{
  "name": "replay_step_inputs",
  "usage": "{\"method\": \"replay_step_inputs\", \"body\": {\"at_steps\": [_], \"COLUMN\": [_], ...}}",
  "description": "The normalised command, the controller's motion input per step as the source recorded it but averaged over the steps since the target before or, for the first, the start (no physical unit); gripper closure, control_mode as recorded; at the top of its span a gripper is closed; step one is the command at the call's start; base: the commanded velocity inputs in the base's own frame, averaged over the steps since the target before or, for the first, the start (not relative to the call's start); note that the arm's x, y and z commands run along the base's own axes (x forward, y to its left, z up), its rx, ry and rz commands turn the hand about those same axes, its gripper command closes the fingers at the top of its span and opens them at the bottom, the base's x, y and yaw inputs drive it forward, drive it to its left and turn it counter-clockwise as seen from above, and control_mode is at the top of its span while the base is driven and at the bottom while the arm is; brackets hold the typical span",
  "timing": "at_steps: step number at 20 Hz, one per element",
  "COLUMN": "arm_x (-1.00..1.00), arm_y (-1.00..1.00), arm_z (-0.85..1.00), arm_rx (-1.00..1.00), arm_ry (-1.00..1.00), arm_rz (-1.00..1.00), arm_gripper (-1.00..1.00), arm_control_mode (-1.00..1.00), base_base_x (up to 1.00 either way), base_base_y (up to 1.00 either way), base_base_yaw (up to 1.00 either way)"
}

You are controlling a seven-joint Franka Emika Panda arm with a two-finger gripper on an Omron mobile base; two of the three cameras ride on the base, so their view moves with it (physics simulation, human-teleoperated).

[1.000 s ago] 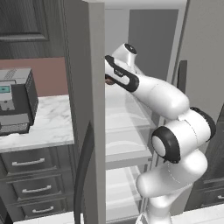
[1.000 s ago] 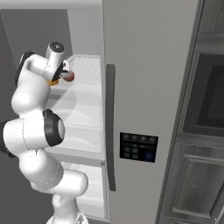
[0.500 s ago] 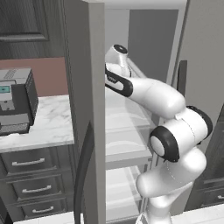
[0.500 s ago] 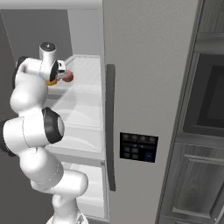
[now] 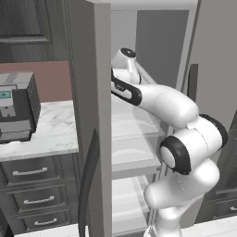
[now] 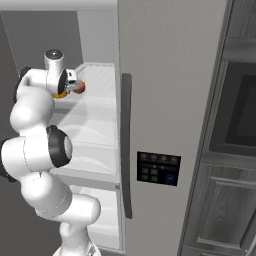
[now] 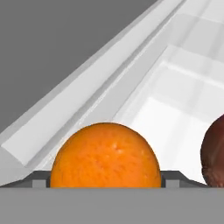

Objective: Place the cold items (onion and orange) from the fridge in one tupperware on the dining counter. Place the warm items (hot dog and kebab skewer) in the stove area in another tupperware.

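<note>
- A boxy dark grey appliance (image 5: 16, 107) sits on the white marbled surface (image 5: 53, 132), above grey drawers (image 5: 32, 172) with slim metal handles.
- The fridge (image 6: 165, 115) has smooth grey doors; its shelves (image 6: 92, 127) are pale and glossy.
- The orange (image 7: 105, 156) is round, bright, finely dimpled, and lies on a fridge shelf near the side wall.
- The onion (image 7: 214, 152), a rounded dark reddish-brown shape, lies on the same shelf, just to the right of the orange.
- The pincer (image 7: 105, 180) hangs right at the orange, a dark tip low on either side of it; whether the tips press the fruit cannot be told.
</note>
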Motion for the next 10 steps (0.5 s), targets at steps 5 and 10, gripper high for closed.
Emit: {"method": "replay_step_inputs", "body": {"at_steps": [5, 10], "arm_x": [-0.56, -1.0], "arm_y": [-0.53, -0.16], "arm_z": [0.11, 0.53], "arm_rx": [0.02, 0.0], "arm_ry": [-0.25, -0.33], "arm_rz": [-0.12, -0.16], "arm_gripper": [1.0, 1.0], "arm_control_mode": [-1.0, -1.0], "base_base_x": [0.0, 0.0], "base_base_y": [0.0, 0.0], "base_base_yaw": [0.0, 0.0]}}
